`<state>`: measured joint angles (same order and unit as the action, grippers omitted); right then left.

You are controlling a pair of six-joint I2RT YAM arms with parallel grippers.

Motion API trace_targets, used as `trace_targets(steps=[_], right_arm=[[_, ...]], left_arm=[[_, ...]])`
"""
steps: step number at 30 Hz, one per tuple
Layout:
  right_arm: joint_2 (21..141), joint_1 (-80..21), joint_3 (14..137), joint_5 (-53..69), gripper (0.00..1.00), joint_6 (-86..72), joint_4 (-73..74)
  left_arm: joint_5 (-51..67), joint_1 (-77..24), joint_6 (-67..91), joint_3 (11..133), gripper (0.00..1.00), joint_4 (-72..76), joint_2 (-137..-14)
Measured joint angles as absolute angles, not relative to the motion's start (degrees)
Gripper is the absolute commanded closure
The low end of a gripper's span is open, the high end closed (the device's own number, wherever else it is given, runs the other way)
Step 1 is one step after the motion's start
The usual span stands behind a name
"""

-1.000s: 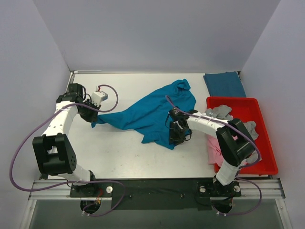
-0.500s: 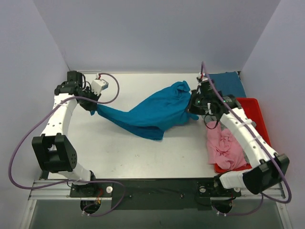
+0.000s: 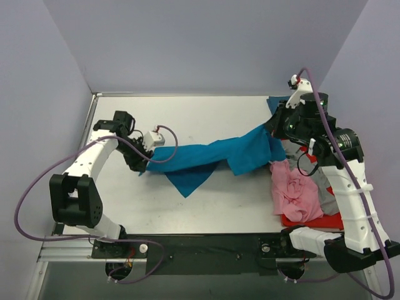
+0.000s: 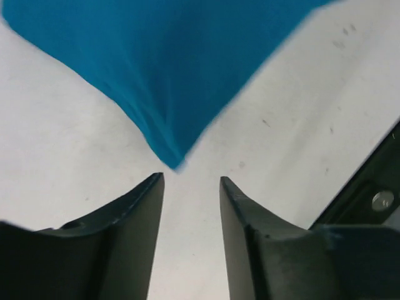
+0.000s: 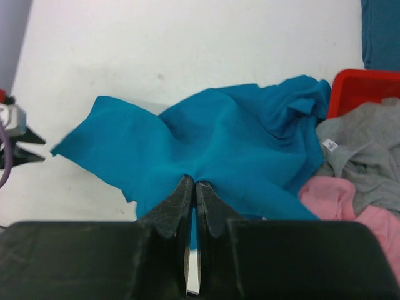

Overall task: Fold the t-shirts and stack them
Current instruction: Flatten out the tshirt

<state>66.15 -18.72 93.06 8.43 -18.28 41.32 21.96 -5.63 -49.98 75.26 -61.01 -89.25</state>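
A teal t-shirt (image 3: 212, 156) lies stretched in a long band across the table. My right gripper (image 5: 195, 182) is shut on a bunch of this shirt (image 5: 219, 140), held up at the back right (image 3: 273, 125). My left gripper (image 4: 190, 178) is open at the shirt's left end (image 3: 145, 165). The pointed cloth corner (image 4: 169, 150) lies just past its fingertips, with nothing between them. A pink t-shirt (image 3: 292, 194) hangs over the tray's near-left edge, and a grey t-shirt (image 5: 362, 147) lies beside it. A folded teal t-shirt (image 5: 381, 31) lies at the back right, mostly hidden behind my right arm in the top view.
The red plastic tray (image 3: 312, 220) stands along the right side, holding the pink and grey shirts. Walls close the table at the left, back and right. The left arm's purple cable (image 3: 169, 140) loops over the table near the shirt's left end.
My right gripper shut on the teal shirt and carried it up to the back right, pulling it long. My left gripper swung inward and opened, letting go of the shirt's corner.
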Motion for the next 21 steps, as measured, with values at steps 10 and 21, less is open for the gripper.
trace_targets(steps=[10, 21], right_arm=[[69.28, -15.03, 90.83, 8.82, 1.00, -16.53, 44.07], [69.28, -13.89, 89.25, 10.07, 1.00, -16.34, 44.01]], left_arm=[[17.74, -9.06, -58.74, 63.94, 0.43, -66.94, -85.17], [14.55, -29.12, -53.69, 55.86, 0.36, -45.01, -84.47]])
